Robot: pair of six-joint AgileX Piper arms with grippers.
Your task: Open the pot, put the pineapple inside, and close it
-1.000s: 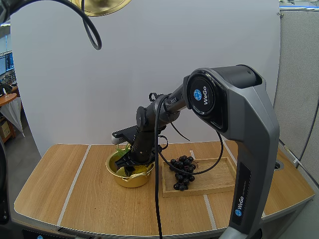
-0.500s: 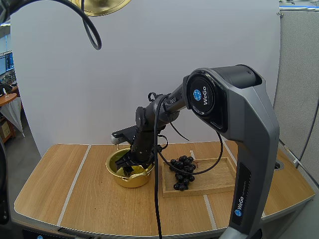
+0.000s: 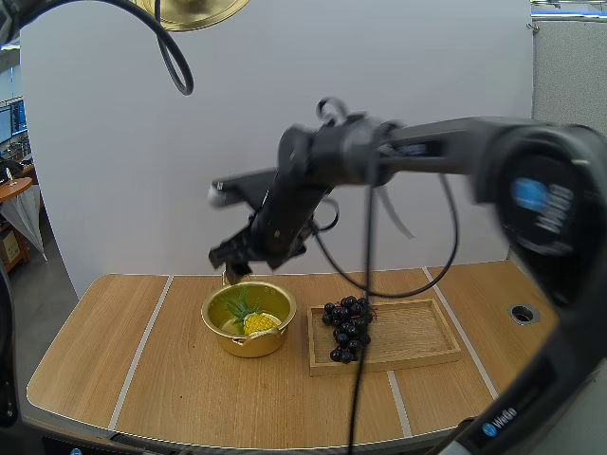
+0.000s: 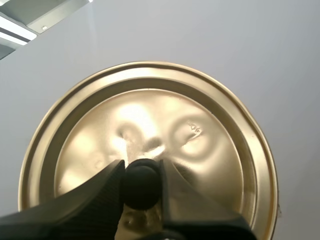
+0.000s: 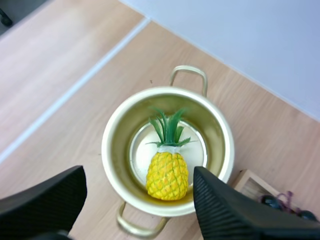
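A gold pot [image 3: 248, 324] stands open on the table, and a yellow pineapple [image 3: 258, 322] with green leaves lies inside it [image 5: 167, 172]. The pot [image 5: 220, 145] has two loop handles. My right gripper [image 3: 233, 258] hangs open above the pot's far rim, its black fingers [image 5: 225, 210] spread wide with nothing between them. High up, the gold lid [image 3: 194, 11] is lifted clear. My left gripper [image 4: 141, 182] is shut on the lid's black knob [image 4: 141, 184].
A wooden tray [image 3: 408, 334] sits right of the pot with a bunch of dark grapes [image 3: 348, 327] on its left end. A corner of the tray [image 5: 250, 182] shows beside the pot. A round hole [image 3: 520, 311] marks the table's right side.
My right gripper has risen out of the pot and let go of the pineapple, which now lies in the pot. The right arm has swung up. The lid stays high.
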